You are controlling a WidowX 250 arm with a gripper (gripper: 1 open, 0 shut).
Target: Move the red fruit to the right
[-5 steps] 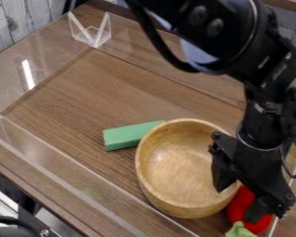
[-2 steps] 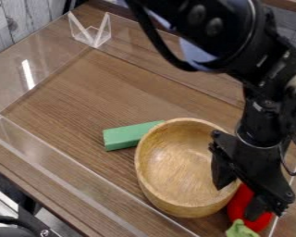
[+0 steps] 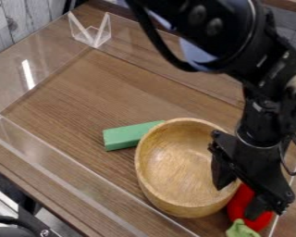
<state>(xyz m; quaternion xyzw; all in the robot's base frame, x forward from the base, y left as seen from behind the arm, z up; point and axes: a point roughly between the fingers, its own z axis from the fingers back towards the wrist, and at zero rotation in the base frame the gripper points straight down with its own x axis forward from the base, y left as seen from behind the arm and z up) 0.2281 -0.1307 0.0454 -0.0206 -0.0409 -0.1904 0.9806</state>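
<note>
Camera shows one red fruit (image 3: pixel 244 205) clamped in the jaws beside one wooden bowl (image 3: pixel 188 167).

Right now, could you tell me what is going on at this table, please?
A single black robot arm reaches down at the near right corner of the wooden table. Its pincer sits right at the red fruit, over the right rim of the wooden bowl. The pincer hides much of the fruit, so whether it is gripping cannot be told. The bowl holds nothing, and a flat green block lies against its left side.
</note>
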